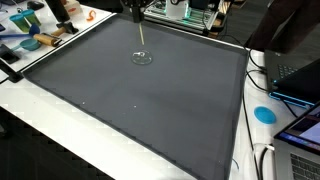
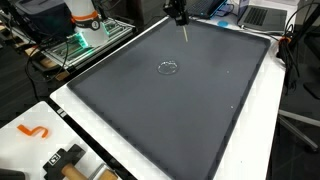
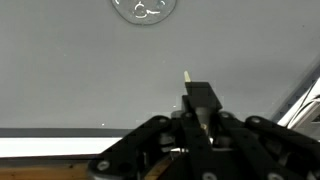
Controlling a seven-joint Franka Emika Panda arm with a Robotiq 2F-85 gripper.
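Claw (image 3: 203,112) clamped on a thin stick (image 1: 141,35) above a small clear dish (image 1: 143,58). Light, stiff, probably brittle; best gripped near its top end.

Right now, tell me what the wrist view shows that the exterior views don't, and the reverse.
Only the wrist view: a close look at the gripper shut on the stick.
Only the exterior views: what lies beside the mat, namely a blue disc in an exterior view and an orange hook in an exterior view.
Both: the mat, the gripper holding the stick, and the clear ring lying on the mat, apart from the stick's tip.
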